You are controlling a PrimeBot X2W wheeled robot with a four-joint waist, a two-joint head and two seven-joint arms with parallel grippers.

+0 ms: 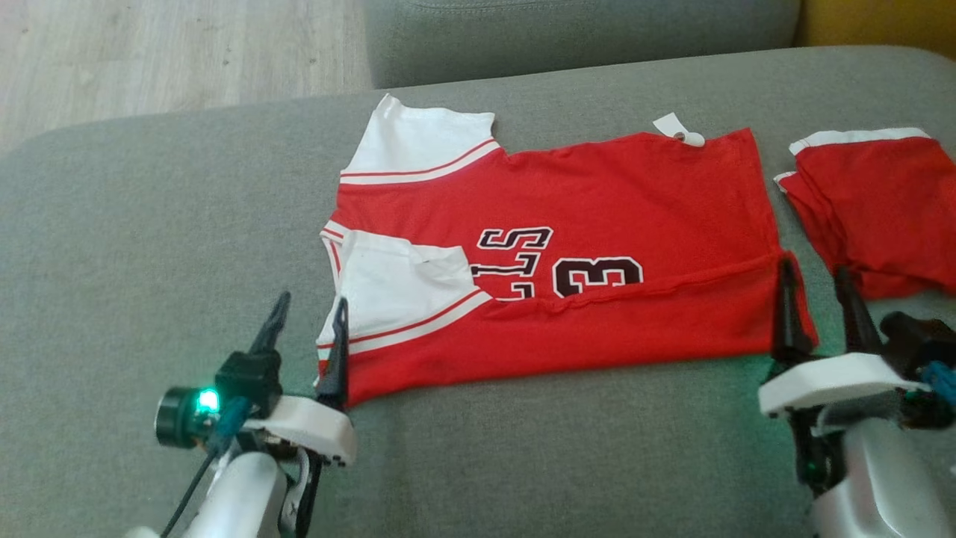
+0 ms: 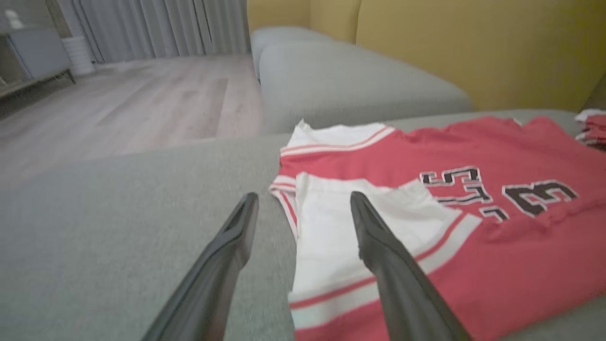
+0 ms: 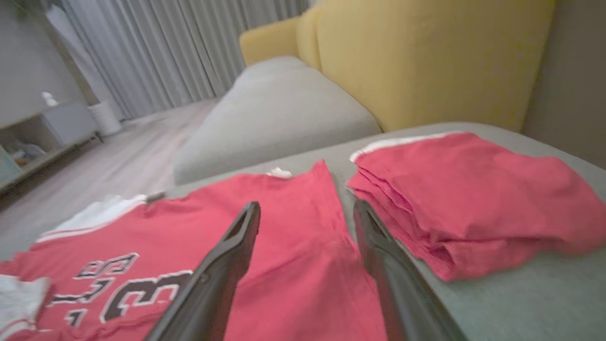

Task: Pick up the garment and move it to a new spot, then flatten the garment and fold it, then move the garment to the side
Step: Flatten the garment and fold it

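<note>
Head view, arms: both low, fingers pointing away over the grey sofa cushion (image 1: 149, 261).
Shirt (image 1: 597, 224): thin red cloth, white sleeves, flat on the cushion, near side folded over the black number.
Left claw (image 1: 312, 299): fully open, empty, astride the sleeve edge.
Right claw (image 1: 813, 265): fully open, empty, astride the hem corner, beside a folded red pile (image 1: 881, 202).

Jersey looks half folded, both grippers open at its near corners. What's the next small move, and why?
Probably lower and close both: the left gripper straddles the sleeve-side edge of the jersey and the right gripper its hem-side edge, both open, so pinching those corners would allow another fold.
</note>
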